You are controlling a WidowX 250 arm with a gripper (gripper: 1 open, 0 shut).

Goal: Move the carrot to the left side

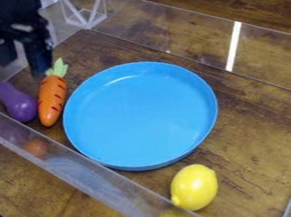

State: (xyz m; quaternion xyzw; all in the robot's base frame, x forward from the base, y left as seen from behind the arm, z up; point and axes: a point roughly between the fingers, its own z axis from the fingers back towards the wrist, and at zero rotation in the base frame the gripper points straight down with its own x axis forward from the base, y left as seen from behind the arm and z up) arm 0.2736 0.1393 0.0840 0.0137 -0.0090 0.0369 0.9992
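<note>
The orange carrot (51,98) with its green top lies on the wooden table just left of the blue plate (142,114), its leafy end pointing away from me. My black gripper (19,59) hangs at the upper left, pointing down, its fingers (37,59) apart with nothing between them. It stands open, just behind and slightly left of the carrot's green top and apart from the carrot.
A purple eggplant (15,100) lies right beside the carrot on its left. A yellow lemon (194,187) sits near the front, below the plate. Clear acrylic walls (61,162) fence the work area along the front and sides.
</note>
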